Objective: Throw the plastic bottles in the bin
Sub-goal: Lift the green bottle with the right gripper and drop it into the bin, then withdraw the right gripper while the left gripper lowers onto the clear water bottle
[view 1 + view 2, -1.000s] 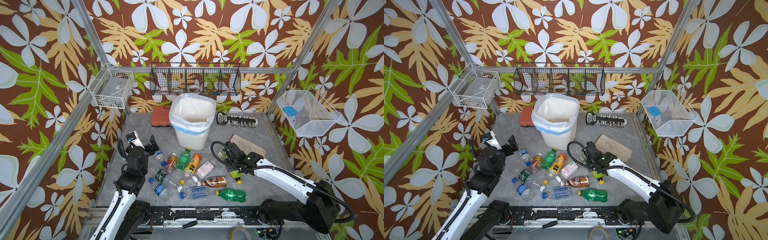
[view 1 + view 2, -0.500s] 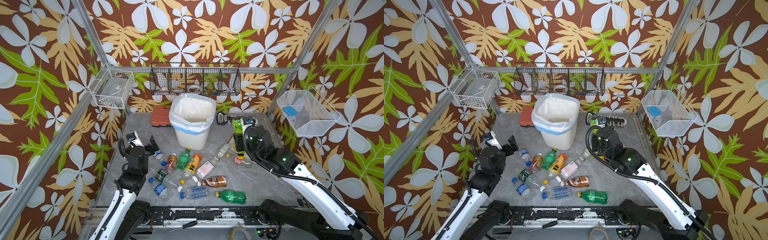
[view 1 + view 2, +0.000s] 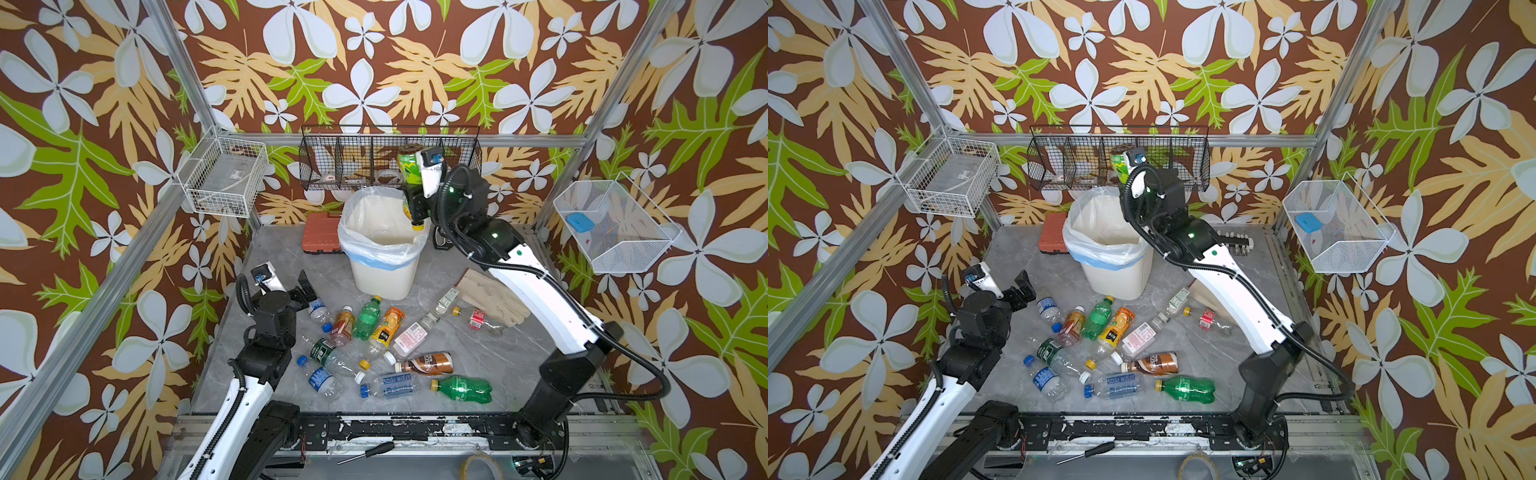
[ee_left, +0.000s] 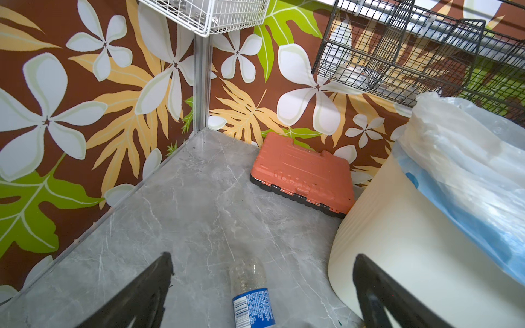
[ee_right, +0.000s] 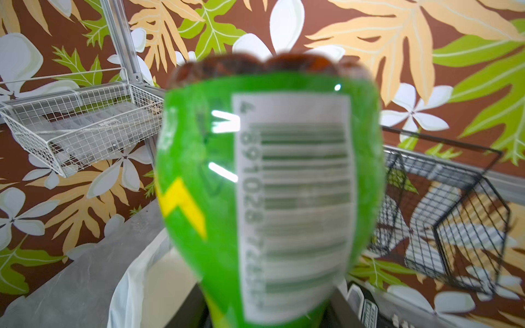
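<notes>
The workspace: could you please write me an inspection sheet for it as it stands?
Surface: grey marble-look tabletop, no spills seen.
Job's things: green-labelled bottle upside down over the rim of the bin; about a dozen bottles lying before it.
Clutter: beige glove, orange tool case, screwdriver.
Pincers: right pincer shut on the green-labelled bottle; left pincer open, empty, over a blue-labelled bottle.
Cables: black cable loops off the right arm, unsnagged.
Surroundings: floral walls, three wire baskets.

A green-labelled bottle hangs cap-down over the white, bag-lined bin. Other bottles lie scattered before it.
</notes>
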Controlling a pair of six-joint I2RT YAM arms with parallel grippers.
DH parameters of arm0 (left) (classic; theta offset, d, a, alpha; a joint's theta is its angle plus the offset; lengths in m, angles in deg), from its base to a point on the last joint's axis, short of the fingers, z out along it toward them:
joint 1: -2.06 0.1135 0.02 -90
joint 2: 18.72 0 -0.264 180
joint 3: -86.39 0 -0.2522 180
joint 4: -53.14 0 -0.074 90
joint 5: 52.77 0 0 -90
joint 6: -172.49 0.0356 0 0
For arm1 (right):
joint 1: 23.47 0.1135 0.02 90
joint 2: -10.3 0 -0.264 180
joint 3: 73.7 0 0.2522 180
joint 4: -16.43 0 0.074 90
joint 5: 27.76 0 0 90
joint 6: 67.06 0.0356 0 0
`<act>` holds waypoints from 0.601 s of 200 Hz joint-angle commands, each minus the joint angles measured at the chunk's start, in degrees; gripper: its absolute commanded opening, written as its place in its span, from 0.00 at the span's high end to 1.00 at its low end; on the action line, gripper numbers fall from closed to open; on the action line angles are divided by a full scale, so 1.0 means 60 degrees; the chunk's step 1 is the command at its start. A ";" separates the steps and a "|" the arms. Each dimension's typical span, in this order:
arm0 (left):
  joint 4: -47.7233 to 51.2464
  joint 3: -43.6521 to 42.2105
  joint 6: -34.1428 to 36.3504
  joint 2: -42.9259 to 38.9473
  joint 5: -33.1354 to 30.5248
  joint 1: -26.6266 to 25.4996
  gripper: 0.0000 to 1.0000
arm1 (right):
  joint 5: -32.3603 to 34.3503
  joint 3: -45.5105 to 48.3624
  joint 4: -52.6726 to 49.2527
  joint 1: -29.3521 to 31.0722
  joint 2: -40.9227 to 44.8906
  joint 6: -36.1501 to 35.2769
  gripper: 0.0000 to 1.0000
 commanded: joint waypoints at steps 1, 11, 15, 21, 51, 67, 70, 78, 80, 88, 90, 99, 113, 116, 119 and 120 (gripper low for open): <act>-0.0065 0.0090 -0.0031 0.0027 0.0093 0.0072 0.00 | -0.0627 -0.1164 -0.0059 0.0019 -0.1170 -0.0570 0.57; -0.0065 0.0063 -0.0036 0.0053 0.0042 0.0117 0.00 | -0.0675 -0.1624 -0.0253 0.0020 -0.1719 -0.0608 0.57; -0.0064 0.0060 -0.0035 0.0064 0.0001 0.0116 0.00 | -0.0681 -0.1798 -0.0375 0.0010 -0.1918 -0.0615 0.57; -0.0054 0.0050 -0.0035 0.0084 -0.0053 0.0131 0.00 | -0.0720 -0.2012 -0.0565 0.0019 -0.2164 -0.0623 0.57; -0.0036 0.0121 -0.0088 0.0214 0.0246 0.0224 0.00 | -0.0855 -0.1542 -0.0618 0.0008 -0.2373 -0.0586 0.57; 0.0001 0.0122 -0.0100 0.0261 0.0148 0.0274 0.00 | -0.0802 -0.0933 -0.0320 0.0021 -0.2168 -0.0608 0.57; 0.0007 0.0115 -0.0105 0.0275 0.0128 0.0270 0.00 | -0.0792 -0.0874 -0.0300 0.0013 -0.2151 -0.0615 0.57; 0.0008 0.0113 -0.0125 0.0289 0.0119 0.0291 0.00 | -0.0729 -0.0707 -0.0260 0.0020 -0.2099 -0.0634 0.57; 0.0008 0.0114 -0.0147 0.0291 0.0141 0.0281 0.00 | -0.0727 -0.0695 -0.0267 0.0020 -0.2098 -0.0643 0.57; 0.0016 0.0150 -0.0161 0.0306 0.0247 0.0292 0.00 | -0.0684 -0.0620 -0.0299 0.0021 -0.2096 -0.0674 0.57; 0.0017 0.0163 -0.0156 0.0306 0.0287 0.0303 0.00 | -0.0682 -0.0613 -0.0302 0.0013 -0.2096 -0.0672 0.57; 0.0009 0.0172 -0.0154 0.0320 0.0381 0.0320 0.00 | -0.0656 -0.0560 -0.0340 0.0021 -0.2097 -0.0677 0.57; 0.0043 0.0173 -0.0126 0.0304 0.0266 0.0333 0.00 | -0.0652 -0.0520 -0.0361 0.0008 -0.2097 -0.0674 0.55; 0.0051 0.0160 -0.0136 0.0302 0.0215 0.0334 0.00 | -0.0643 -0.0522 -0.0382 0.0019 -0.2109 -0.0669 0.55; 0.0072 0.0151 -0.0139 0.0292 0.0164 0.0334 0.00 | -0.0643 -0.0533 -0.0389 0.0020 -0.2111 -0.0671 0.53; 0.0077 0.0154 -0.0139 0.0292 0.0156 0.0328 0.00 | -0.0632 -0.0543 -0.0402 0.0020 -0.2111 -0.0671 0.52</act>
